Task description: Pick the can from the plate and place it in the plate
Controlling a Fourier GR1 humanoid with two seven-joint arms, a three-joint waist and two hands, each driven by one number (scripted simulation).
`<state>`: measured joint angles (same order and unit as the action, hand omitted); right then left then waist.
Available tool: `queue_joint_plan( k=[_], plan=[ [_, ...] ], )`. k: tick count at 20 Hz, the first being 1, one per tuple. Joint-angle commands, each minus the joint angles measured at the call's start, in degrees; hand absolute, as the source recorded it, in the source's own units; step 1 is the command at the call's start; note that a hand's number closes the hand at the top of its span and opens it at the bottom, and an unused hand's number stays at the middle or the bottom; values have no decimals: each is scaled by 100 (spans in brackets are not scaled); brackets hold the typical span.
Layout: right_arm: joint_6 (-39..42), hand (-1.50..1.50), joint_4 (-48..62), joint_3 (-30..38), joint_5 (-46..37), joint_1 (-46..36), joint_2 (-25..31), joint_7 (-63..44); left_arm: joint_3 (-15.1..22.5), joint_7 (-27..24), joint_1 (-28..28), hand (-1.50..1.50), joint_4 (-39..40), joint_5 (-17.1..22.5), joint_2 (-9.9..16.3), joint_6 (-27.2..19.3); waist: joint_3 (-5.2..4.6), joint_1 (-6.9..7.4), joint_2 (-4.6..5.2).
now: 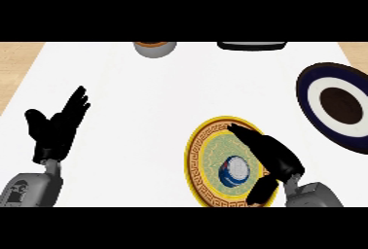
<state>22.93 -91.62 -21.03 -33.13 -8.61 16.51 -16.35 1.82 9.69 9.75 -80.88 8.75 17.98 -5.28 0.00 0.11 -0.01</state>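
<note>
Counted on the white counter

Two round plates, yellow-rimmed patterned (203, 146) and dark blue-and-white (310, 97); one blue-and-white can (234, 171); two black hands, left (54, 129), right (273, 155).

**Partly hidden, partly cut off**

Covered along its right side by the right hand (269, 154): the yellow-rimmed plate (195, 160). Fully visible beside the palm: the can (233, 171), label unreadable. Cut by the top edge: a grey bowl (155, 48) and a dark dish (251, 45). Clipped at the right edge: the dark blue plate (316, 104). Cropped below: both forearms.
</note>
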Motion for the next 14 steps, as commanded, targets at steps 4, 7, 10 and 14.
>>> queue_joint_plan(
  k=[4, 7, 10, 14],
  plan=[
    [-209, -150, 862, -15, -713, -211, -352, 350, -173, 445, 295, 0, -134, -279, -150, -48, 1, -4, 1],
    [-57, -150, 945, -122, -869, -351, -631, 222, -215, 390, -163, 0, -575, -317, -146, 88, 1, 12, -2],
    [309, 150, 1088, -195, -853, -413, -555, 414, -359, -106, 69, 0, 129, -304, -267, 204, -1, -1, 5],
    [73, 150, 1282, -292, -1033, -374, -411, 1305, -298, 18, -223, 0, -234, -371, -328, 225, 1, 15, 2]
  ],
)
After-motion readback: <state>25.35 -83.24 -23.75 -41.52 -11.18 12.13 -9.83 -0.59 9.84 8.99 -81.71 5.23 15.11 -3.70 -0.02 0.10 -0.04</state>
